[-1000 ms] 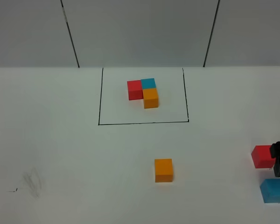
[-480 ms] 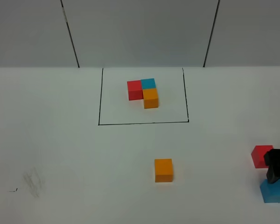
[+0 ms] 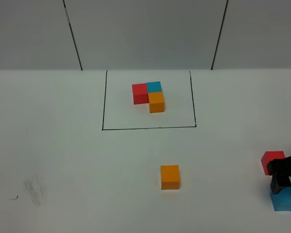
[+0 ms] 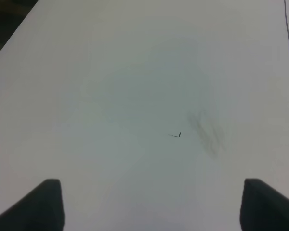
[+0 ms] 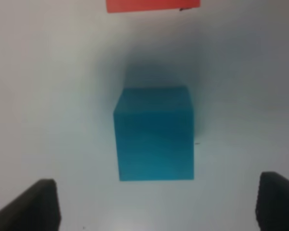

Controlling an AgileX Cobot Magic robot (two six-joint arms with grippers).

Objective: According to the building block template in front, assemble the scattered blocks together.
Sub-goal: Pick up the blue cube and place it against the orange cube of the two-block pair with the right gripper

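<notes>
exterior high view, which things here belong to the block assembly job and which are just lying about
Belongs to the job: building block template inside the black outline; orange block; red block; blue block, with the open right gripper aimed at it.

Just there: grey smudge and small pen mark on the table; two dark wall seams.

The building block template (image 3: 149, 96), red, blue and orange cubes joined in an L, sits inside a thin black rectangle outline (image 3: 103, 107) on the white table (image 3: 63, 155). Nearer the camera an orange cube (image 3: 169, 176) stands alone. At the right edge the dark right gripper (image 3: 280, 179) shows between a red cube (image 3: 271, 159) and a blue cube (image 3: 285, 200).
</notes>
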